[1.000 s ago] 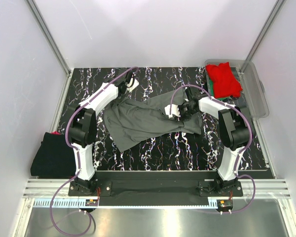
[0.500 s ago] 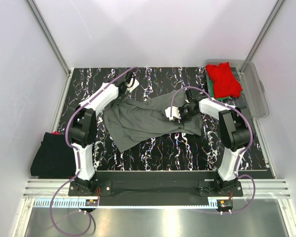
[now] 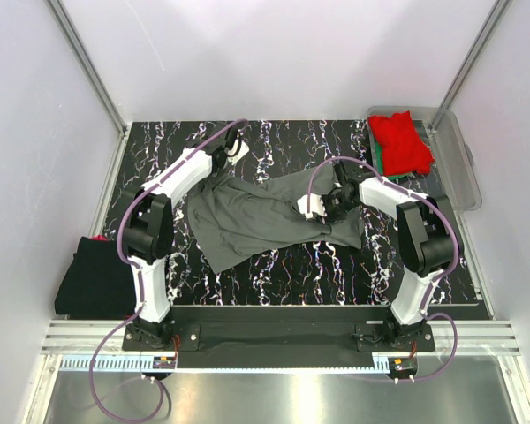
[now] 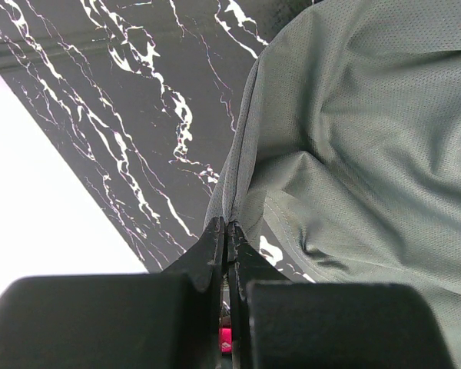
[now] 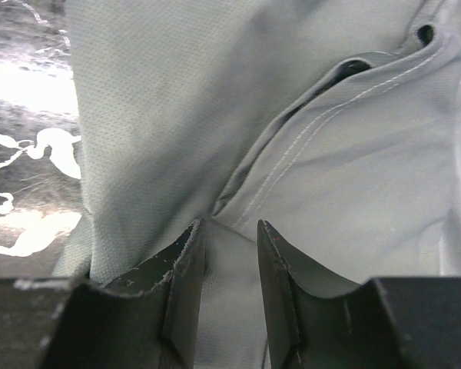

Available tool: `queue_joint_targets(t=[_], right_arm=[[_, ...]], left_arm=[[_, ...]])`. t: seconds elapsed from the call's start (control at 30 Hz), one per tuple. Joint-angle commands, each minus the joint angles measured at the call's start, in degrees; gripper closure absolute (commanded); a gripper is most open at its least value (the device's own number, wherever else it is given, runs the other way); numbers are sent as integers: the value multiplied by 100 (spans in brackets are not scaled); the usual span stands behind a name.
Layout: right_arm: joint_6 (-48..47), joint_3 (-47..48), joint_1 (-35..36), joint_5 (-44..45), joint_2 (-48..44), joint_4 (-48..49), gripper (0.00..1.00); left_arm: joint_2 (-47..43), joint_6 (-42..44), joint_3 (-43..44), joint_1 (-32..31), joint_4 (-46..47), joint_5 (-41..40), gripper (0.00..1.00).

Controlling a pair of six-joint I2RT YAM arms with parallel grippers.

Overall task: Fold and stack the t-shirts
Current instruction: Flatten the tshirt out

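one grey shirt (image 3: pixel 247 216) lies spread on the desk (image 3: pixel 283 265) between the arms; soft, light and limp, it is best taken at hems or corners. the left hand (image 4: pixel 227 227) is pinched tight on its far-left edge. the right hand (image 5: pixel 230 227) is part open over the shirt's right side, nothing held between its fingers (image 5: pixel 184 269) yet.

A grey t-shirt (image 3: pixel 261 216) lies rumpled and stretched slantwise across the middle of the table (image 3: pixel 283 274) (its cloth is a fine mesh, seams showing). A red t-shirt (image 3: pixel 400 141) sits crumpled at the far right, over a green t-shirt (image 3: pixel 380 159). A black t-shirt (image 3: pixel 93 278) lies folded flat at the near left.
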Motion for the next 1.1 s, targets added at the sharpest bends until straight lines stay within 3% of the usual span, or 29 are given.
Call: queue_joint_targets(t=[0.0,0.57,1.07], right_arm=[[-150,149,61,-17,-299,-300,60],[-18,377,70,115,210,-239,60],[-150,166,166,97,123,-318,60]], left_arm=[[-22,-90,225,29,141,9,100],[66,-116,278,29,132,9,100],[66,-99,304,21,123,0,100]])
